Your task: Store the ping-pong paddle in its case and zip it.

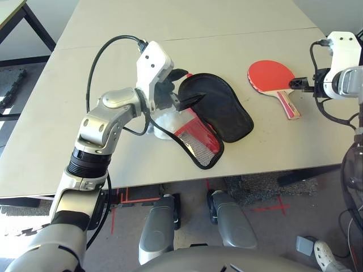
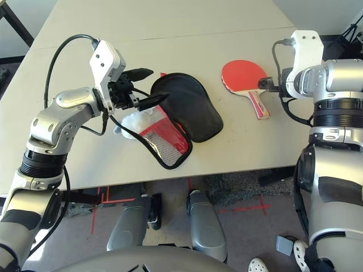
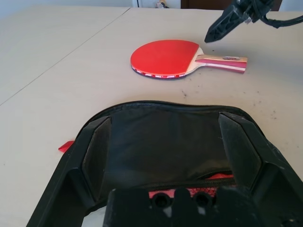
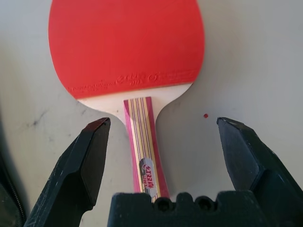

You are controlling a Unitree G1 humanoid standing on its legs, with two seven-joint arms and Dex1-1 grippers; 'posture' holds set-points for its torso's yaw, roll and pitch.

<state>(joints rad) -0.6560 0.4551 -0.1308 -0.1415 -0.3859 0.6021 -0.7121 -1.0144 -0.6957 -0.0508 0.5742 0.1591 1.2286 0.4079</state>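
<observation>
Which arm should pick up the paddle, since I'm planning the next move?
Probably the right: its open gripper hovers over the handle of the paddle, fingers on either side. The left gripper is open over the case, better placed to steady that.

Surface [image 2: 238,153]: pale, 1 thin seam line across its far part. On it: 1 red paddle [image 2: 244,76], red face up, handle toward robot; 1 case [image 2: 187,107], open, black lining showing, just left of paddle, apart from it; 1 white pompom [image 2: 138,121] beside case's mesh pocket [image 2: 165,148].
</observation>
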